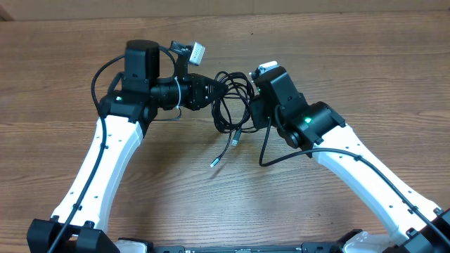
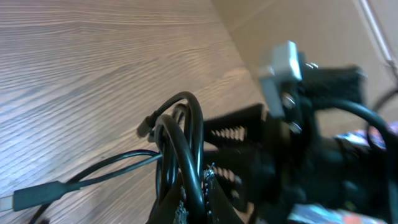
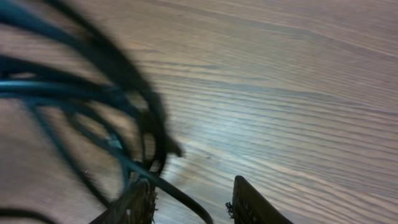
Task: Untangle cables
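The cables (image 1: 228, 90) hang from the left claw as one tangled bundle of thin black loops above the middle of the wooden desk (image 1: 211, 204), directly between the two arms. From the bundle two loose ends go down toward the near edge. One ends in a small plug (image 1: 235, 139) close under the loops. The other ends in a second plug (image 1: 216, 162) a little further out, hanging above the wood. A thick black wire (image 1: 281, 156) of the right arm curves over the desk just beside these loose ends but apart from them.

The left claw (image 1: 207, 91) reaches into the bundle from the left side. It is pressed together on the cables. In the left wrist view several loops rise out of its grip and bend over above the desk.

The right claw (image 3: 193, 183) stands at the right side of the bundle with its two fingers (image 3: 249, 202) apart. In the right wrist view one strand runs across the gap, close to the left finger. The picture is blurred, and I cannot tell if the strand touches that finger. Nothing is clamped there.
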Action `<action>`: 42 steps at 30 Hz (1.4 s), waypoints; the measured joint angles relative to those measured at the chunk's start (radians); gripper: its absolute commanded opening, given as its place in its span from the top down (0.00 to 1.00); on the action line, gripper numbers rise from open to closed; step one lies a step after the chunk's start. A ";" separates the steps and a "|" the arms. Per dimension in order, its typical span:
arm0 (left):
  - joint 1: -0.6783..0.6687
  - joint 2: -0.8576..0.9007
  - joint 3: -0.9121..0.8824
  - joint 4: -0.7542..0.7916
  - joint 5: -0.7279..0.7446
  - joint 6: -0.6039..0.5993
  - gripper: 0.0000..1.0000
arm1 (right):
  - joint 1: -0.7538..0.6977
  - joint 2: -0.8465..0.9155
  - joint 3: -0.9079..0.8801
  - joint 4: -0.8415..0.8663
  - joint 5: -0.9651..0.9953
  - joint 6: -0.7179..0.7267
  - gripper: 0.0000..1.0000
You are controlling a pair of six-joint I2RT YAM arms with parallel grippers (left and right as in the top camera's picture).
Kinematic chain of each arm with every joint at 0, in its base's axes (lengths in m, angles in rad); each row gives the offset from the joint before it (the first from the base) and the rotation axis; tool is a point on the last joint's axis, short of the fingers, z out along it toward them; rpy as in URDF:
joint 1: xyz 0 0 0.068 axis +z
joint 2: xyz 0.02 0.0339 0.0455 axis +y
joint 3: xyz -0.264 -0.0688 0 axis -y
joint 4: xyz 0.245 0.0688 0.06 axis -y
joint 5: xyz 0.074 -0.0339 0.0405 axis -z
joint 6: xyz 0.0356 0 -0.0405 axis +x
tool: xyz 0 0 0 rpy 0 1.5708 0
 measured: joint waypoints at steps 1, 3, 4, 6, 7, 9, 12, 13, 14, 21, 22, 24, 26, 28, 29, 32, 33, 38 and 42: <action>0.008 0.000 0.000 0.000 0.029 0.008 0.96 | -0.009 0.000 0.000 0.000 0.006 0.001 0.62; 0.026 0.000 0.000 0.001 0.080 0.024 0.96 | -0.035 0.002 0.000 0.000 0.014 0.001 0.63; 0.036 0.000 0.000 0.002 0.106 0.029 0.96 | -0.048 0.003 0.000 0.000 0.019 0.001 0.63; 0.056 0.000 0.000 0.004 0.160 0.040 0.96 | -0.073 0.008 0.000 0.000 0.021 0.001 0.64; 0.066 0.000 0.000 0.007 0.190 0.044 0.96 | -0.085 0.011 0.000 -0.001 0.021 0.002 0.66; 0.084 0.000 0.000 0.009 0.235 0.046 0.96 | -0.101 0.015 0.000 0.000 0.021 0.006 0.67; 0.107 0.000 0.000 0.013 0.309 0.048 0.96 | -0.117 0.017 0.000 0.000 0.020 0.031 0.66; 0.113 0.000 0.000 0.017 0.329 0.049 0.96 | -0.125 0.017 0.000 0.000 0.019 0.047 0.66; 0.119 0.000 0.000 0.024 0.351 0.049 0.96 | -0.136 0.017 0.000 0.000 0.016 0.060 0.63; 0.140 0.000 0.000 0.039 0.431 0.052 0.96 | -0.228 0.017 0.000 -0.024 -0.018 0.150 0.58; 0.141 0.000 0.000 0.039 0.431 0.052 0.96 | -0.241 0.017 0.000 -0.037 -0.028 0.164 0.57; 0.149 0.001 0.000 0.039 0.440 0.052 0.96 | -0.282 0.018 0.000 -0.066 -0.039 0.185 0.55; 0.158 0.001 0.000 0.043 0.443 0.052 0.96 | -0.317 0.018 0.000 -0.075 -0.048 0.193 0.53; 0.163 0.001 0.000 0.043 0.436 0.052 0.96 | -0.328 0.018 0.000 -0.080 -0.054 0.198 0.52; 0.163 0.001 0.000 0.043 0.426 0.052 0.96 | -0.327 0.018 0.000 -0.086 -0.061 0.200 0.50; 0.163 0.001 0.000 0.043 0.371 0.040 0.96 | -0.326 0.018 0.000 -0.093 -0.126 0.204 0.49; 0.163 0.001 0.000 0.043 0.351 0.034 0.96 | -0.326 0.016 0.000 -0.093 -0.152 0.204 0.49; 0.163 0.001 0.000 0.043 0.238 -0.045 0.96 | -0.323 -0.028 0.001 -0.087 -0.352 0.138 0.45; 0.158 0.001 0.000 0.043 0.183 -0.092 0.96 | -0.289 -0.069 0.006 -0.079 -0.488 0.027 0.44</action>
